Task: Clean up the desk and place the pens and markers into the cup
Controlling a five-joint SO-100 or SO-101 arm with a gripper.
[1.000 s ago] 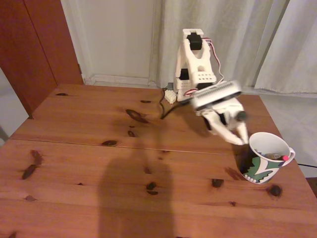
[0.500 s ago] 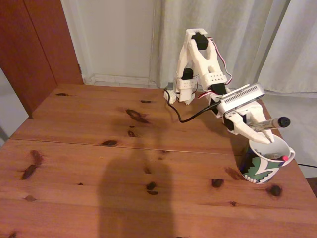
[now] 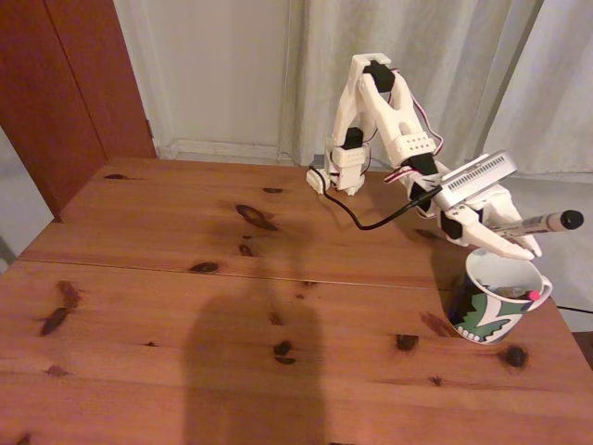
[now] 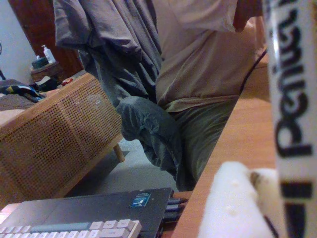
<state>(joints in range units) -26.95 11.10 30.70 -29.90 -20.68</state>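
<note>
Marker (image 3: 542,222) held nearly level above cup (image 3: 496,297), black cap pointing right in fixed view.
Gripper (image 3: 510,236) clamps its left half; cup stands at desk (image 3: 185,278) right edge.

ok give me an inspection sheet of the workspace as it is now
surface: reddish-brown pine desk, dark knots, one seam
job's things: white marker with black cap held level above the patterned white mug; a pink-tipped pen already inside
clutter: nothing seen
grippers: white gripper, fingers shut on the marker
cables: black cable sagging from base to wrist
surroundings: pale curtains; in the wrist view, a person, rattan cabinet, keyboard
</note>
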